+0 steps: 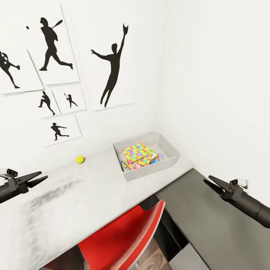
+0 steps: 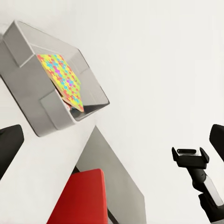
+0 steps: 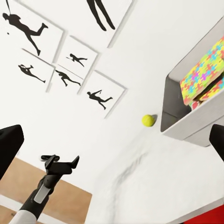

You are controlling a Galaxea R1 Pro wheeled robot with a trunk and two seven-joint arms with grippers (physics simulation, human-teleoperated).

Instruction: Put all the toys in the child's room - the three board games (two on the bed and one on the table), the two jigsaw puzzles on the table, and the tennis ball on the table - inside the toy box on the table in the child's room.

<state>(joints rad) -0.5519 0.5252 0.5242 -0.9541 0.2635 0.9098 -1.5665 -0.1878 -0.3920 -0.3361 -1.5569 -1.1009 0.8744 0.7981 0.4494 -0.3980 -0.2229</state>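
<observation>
The tennis ball (image 1: 79,159) is the one toy lying loose on the table (image 1: 75,202), resting at the far edge close to the wall, just left of the toy box (image 1: 170,159) and apart from it. The box sits at the far right end of the table, and a jigsaw puzzle (image 1: 138,153) lies tilted on top of the colourful game boxes (image 1: 155,158) already inside it. The left gripper (image 1: 37,178) hovers over the near left part of the table with its two fingers parted and nothing between them; the ball lies ahead of it, farther away and to its right. The right gripper (image 1: 210,182) hangs beyond the table's right end, above the lower dark-topped cabinet (image 1: 217,232), also spread open and empty, with the box between it and the ball. By that layout the left arm looks the nearer and clearer one for the ball, which being round offers no long axis to line up with. A red chair (image 1: 127,236) is tucked under the table's near edge. The posters (image 1: 56,48) on the wall show black baseball-player silhouettes without words, and the print on the game covers is too small to read.
</observation>
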